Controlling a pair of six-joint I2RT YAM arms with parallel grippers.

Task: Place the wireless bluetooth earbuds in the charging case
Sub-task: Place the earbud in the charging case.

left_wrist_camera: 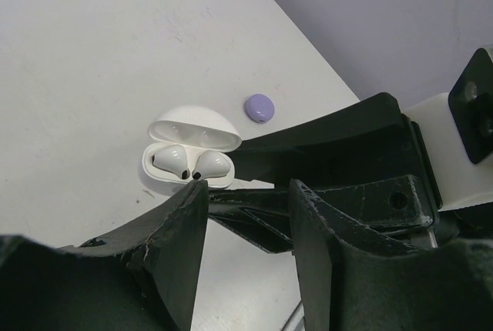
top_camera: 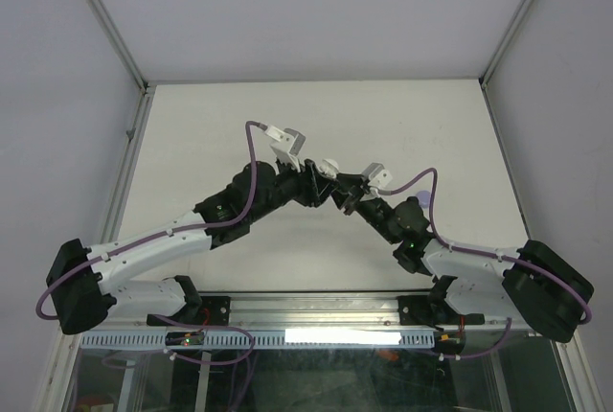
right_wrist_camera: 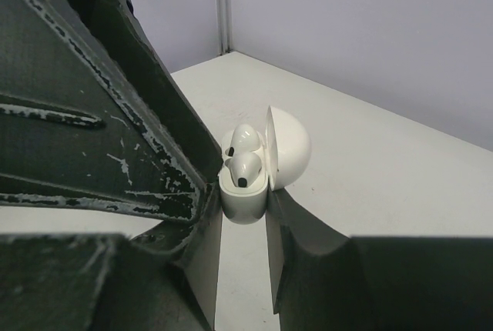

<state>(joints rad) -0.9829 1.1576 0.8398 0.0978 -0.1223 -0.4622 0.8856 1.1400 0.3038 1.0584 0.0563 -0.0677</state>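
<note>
You've got the R gripper (right_wrist_camera: pixel 243 212) clamped on the charging case (right_wrist_camera: pixel 245 192), which is open. Both white earbuds (right_wrist_camera: pixel 245 165) sit in its wells. Your L gripper (left_wrist_camera: pixel 246 192) is just beside the case, jaws apart, nothing btwn them. A lavender puck (left_wrist_camera: pixel 259 108) lies on the table (left_wrist_camera: pixel 77 54) nearby.

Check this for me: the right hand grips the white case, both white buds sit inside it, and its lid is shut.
One thing is wrong: the lid is open, tipped back, not shut. The right wrist view shows it. The rest holds: the right hand grips the white case, and both white buds sit inside it.
</note>
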